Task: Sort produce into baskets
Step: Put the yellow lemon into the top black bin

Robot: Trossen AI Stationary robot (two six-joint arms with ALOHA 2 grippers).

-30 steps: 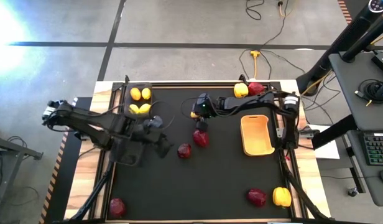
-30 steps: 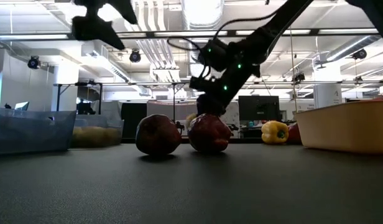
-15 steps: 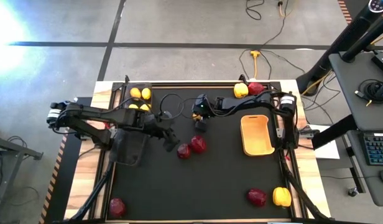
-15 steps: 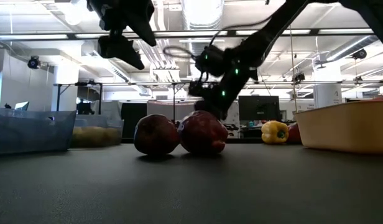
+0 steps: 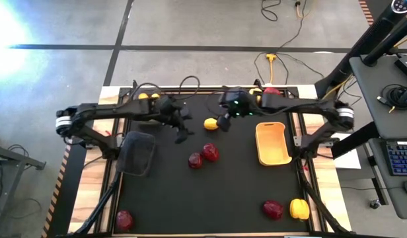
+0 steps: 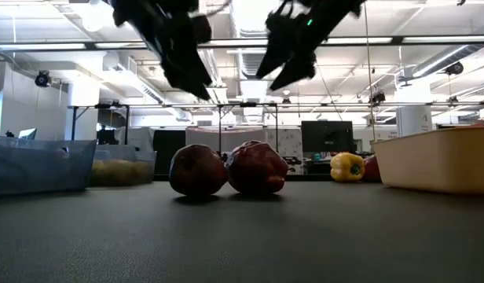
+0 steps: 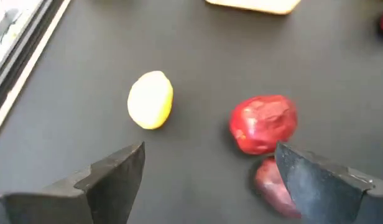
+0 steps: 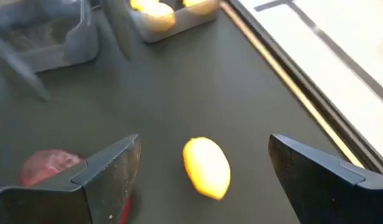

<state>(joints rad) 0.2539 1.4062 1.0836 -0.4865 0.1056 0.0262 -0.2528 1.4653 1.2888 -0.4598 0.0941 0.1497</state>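
Note:
A yellow lemon (image 5: 210,123) lies alone on the black mat between my two grippers; it also shows in the left wrist view (image 7: 150,99) and the right wrist view (image 8: 206,168). Two dark red pieces (image 5: 210,153) (image 5: 195,160) lie touching each other nearer the table's near edge. My left gripper (image 5: 180,131) is open and empty, raised to the left of the lemon. My right gripper (image 5: 223,121) is open and empty, raised just right of the lemon. The orange-tan basket (image 5: 273,157) stands to the right. A dark see-through plastic basket (image 5: 139,153) stands to the left. Another basket with lemons (image 5: 145,99) stands at the far left.
A dark red piece (image 5: 125,219) lies at the near left. Another dark red piece (image 5: 273,209) and a yellow pepper (image 5: 299,209) lie at the near right. A yellow pepper (image 6: 346,167) and a red piece (image 5: 272,92) sit by the far edge, partly behind my right arm.
My right gripper has risen from just over the right dark red piece and gone toward the far right. That piece has shifted a little and now touches the other red one. My left gripper has swung right, then toward the far edge, nearing the lemon.

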